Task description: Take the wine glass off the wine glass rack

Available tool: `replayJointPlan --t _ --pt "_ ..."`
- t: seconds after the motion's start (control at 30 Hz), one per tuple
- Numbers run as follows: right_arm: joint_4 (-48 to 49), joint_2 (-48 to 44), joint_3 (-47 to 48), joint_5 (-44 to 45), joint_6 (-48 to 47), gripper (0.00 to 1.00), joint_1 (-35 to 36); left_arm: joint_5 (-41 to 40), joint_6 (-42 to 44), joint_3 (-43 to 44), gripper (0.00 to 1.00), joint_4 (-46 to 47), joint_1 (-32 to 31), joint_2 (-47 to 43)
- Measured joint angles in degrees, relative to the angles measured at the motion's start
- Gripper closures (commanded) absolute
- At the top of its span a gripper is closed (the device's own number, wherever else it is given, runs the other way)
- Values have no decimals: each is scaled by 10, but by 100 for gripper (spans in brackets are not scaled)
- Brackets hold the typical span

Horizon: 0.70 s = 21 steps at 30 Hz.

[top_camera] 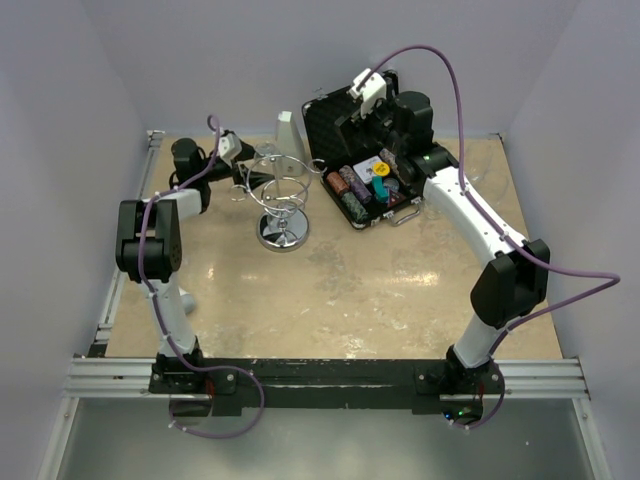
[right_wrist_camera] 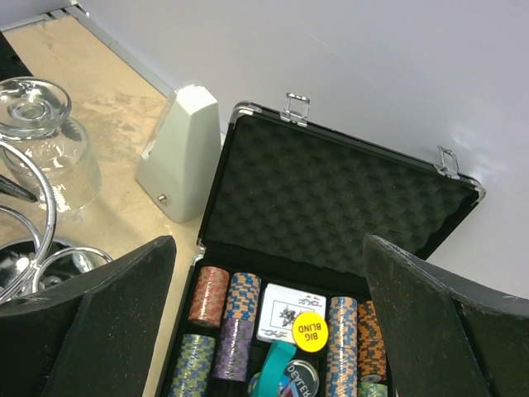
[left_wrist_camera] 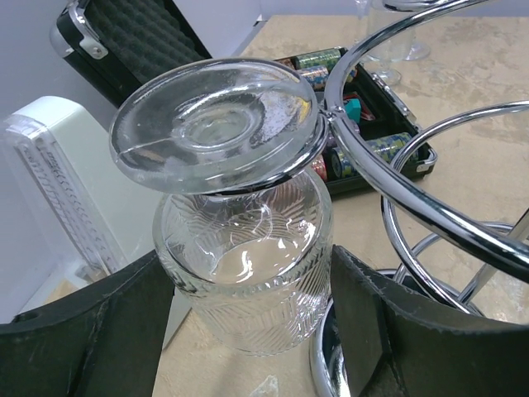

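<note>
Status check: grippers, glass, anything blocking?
Left gripper straddles the wine glass bowl, grip unconfirmed. Right gripper open, over the chip case. Glass inverted, foot hooked on the wine glass rack. Rack loops close beside one finger.

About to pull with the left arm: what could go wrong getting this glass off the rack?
1. The glass hangs upside down, its foot caught in a wire loop of the rack; pulling straight down could jam it or tip the rack.
2. The left gripper flanks the ribbed bowl; a weak grip may let it slip.
3. The white box stands close by and could be bumped.
</note>
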Motion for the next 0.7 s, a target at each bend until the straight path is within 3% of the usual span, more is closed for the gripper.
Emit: replayJointPlan --t 0.7 --pt "6 0 -14 0 1 1 0 -79 -41 51 100 14 2 28"
